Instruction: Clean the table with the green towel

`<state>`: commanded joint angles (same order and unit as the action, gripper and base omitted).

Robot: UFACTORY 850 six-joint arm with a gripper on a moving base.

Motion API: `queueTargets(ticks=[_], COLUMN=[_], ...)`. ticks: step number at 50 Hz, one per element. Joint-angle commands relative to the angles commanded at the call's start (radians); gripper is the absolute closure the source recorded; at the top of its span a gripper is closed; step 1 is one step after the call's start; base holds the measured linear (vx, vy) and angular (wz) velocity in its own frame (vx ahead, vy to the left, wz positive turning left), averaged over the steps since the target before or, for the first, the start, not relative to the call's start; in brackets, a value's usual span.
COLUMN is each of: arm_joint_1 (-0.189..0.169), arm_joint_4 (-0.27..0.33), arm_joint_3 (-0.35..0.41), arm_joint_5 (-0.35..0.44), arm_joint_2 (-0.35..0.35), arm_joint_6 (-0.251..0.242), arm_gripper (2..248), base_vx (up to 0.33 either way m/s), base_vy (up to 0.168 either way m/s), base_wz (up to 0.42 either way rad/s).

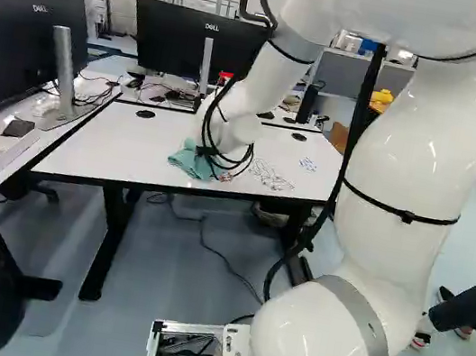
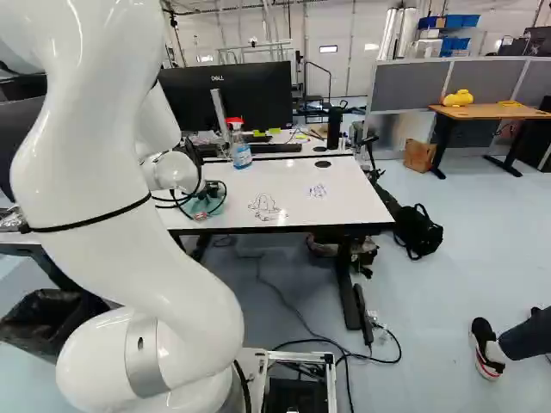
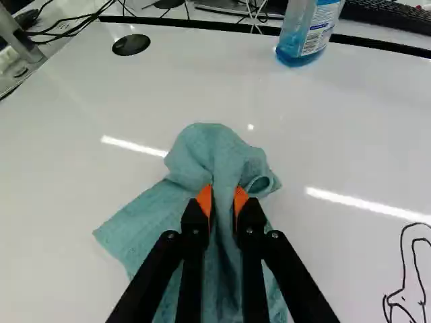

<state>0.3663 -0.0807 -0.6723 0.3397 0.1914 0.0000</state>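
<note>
In the left base view, left of centre, the gripper (image 1: 209,151) pinches the towel (image 1: 187,162), bunched on the table (image 1: 107,140). In the right base view, a spray bottle (image 2: 242,153) stands upper left of centre; a black drawing (image 2: 265,206) is right of the towel.

Arm (image 1: 414,162) rises from base joint (image 1: 306,345), bends over forward, reaches down to wrist (image 2: 175,170). Gripper (image 2: 205,196) low, pointing downward. Two black fingers closed in a pinch, orange pads (image 3: 205,198) facing across a narrow gap.
</note>
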Motion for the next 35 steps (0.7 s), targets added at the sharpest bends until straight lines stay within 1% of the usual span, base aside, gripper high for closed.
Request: queueTargets(ticks=[10,11,16,17,35], arm_joint_1=[0.0,0.0,0.0,0.0,-0.001], arm_joint_4=[0.0,0.0,0.0,0.0,0.0], arm_joint_3=[0.008,0.008,0.012,0.013,0.024], arm_joint_5=[0.0,0.0,0.0,0.0,0.0], arm_joint_2=[-0.031,-0.034,-0.049,-0.052,-0.107], arm_joint_6=[0.0,0.0,0.0,0.0,0.0], arm_gripper=[196,202,202,210,210], base_vx=[0.0,0.0,0.0,0.0,0.0], base_vy=[0.0,0.0,0.0,0.0,0.0], base_wz=[0.0,0.0,0.0,0.0,0.0])
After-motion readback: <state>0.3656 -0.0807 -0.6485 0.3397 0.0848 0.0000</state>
